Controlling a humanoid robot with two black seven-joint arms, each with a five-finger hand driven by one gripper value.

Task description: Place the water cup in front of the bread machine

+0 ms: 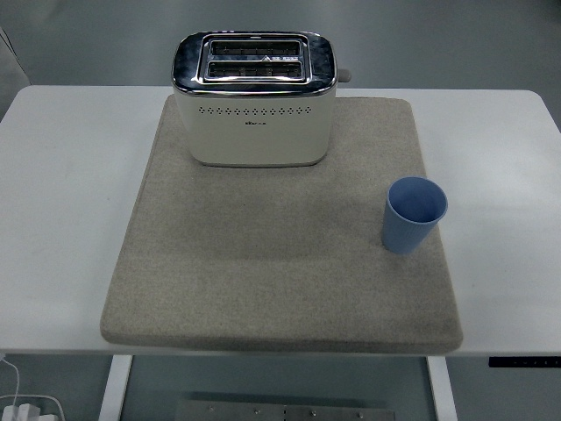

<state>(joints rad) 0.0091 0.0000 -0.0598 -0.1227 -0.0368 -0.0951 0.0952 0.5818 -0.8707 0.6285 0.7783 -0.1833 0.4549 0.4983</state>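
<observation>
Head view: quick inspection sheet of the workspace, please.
Surface: white table with a grey felt mat across its middle.
Job's things: blue water cup upright, empty, near the mat's right edge; cream bread machine at the mat's back, slots empty. Cup sits to the right of and nearer than the machine, not yet in front of it.
Clutter: nothing seen.
Hands: neither in view.
Cables: white cable and power strip on the floor, bottom left.
Surroundings: grey floor, table legs below.

Matt blue plastic cup (414, 215), rough felt-like mat (280, 263)
</observation>
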